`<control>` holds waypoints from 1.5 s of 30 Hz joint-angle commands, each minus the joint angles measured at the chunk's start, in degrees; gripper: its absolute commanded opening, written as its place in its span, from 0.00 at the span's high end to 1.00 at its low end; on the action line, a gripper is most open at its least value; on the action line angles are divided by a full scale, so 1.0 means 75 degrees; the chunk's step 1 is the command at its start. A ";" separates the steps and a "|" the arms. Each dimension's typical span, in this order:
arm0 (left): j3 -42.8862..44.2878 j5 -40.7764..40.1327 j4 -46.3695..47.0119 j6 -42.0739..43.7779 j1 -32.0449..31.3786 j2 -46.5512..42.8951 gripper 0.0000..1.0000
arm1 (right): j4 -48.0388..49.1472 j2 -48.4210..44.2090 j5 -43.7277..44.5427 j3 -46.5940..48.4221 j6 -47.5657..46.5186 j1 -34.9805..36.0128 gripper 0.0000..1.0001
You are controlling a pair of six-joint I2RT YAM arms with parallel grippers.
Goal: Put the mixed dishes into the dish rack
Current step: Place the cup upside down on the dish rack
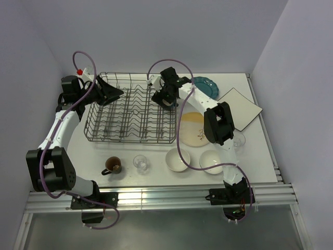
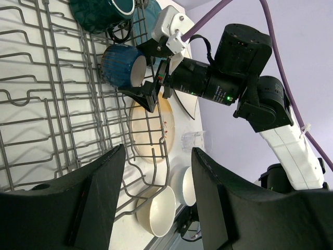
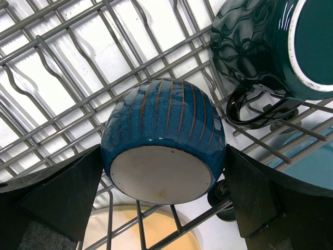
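Currently we are finding the right hand (image 3: 164, 156) open around the glazed, likely brittle blue mug (image 3: 161, 120) at three and nine o'clock; left hand (image 2: 158, 156) spread.

The white table (image 1: 255, 156) carries the grey wire dish rack (image 1: 130, 138) at 10 o'clock, a teal plate (image 1: 207, 85) at 1 o'clock, a white square plate (image 1: 242, 107) at 2 o'clock and a cream plate (image 1: 192, 133) just right of centre. Nearer the front edge stand a dark mug (image 1: 113, 165) at 8 o'clock, a clear glass (image 1: 140, 163) at 7, and white bowls at 6 (image 1: 177, 159) and 5 (image 1: 211, 161). A second glass (image 1: 239, 139) stands at 4 o'clock.
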 commanded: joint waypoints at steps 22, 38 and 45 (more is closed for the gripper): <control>-0.0075 0.0165 0.0310 -0.0119 -0.0001 -0.0105 0.40 | 0.0255 0.0018 -0.0301 0.0850 -0.0209 -0.0171 0.00; 0.1960 -0.0502 -0.0180 -0.0168 -0.1337 0.2531 0.45 | -0.0120 0.0311 -0.0313 0.0803 -0.0971 -0.0159 0.00; 0.3216 -0.0807 -0.0858 -0.0227 -0.1736 0.4100 0.53 | 0.0044 0.0311 -0.0348 0.0802 -0.0971 -0.0159 0.00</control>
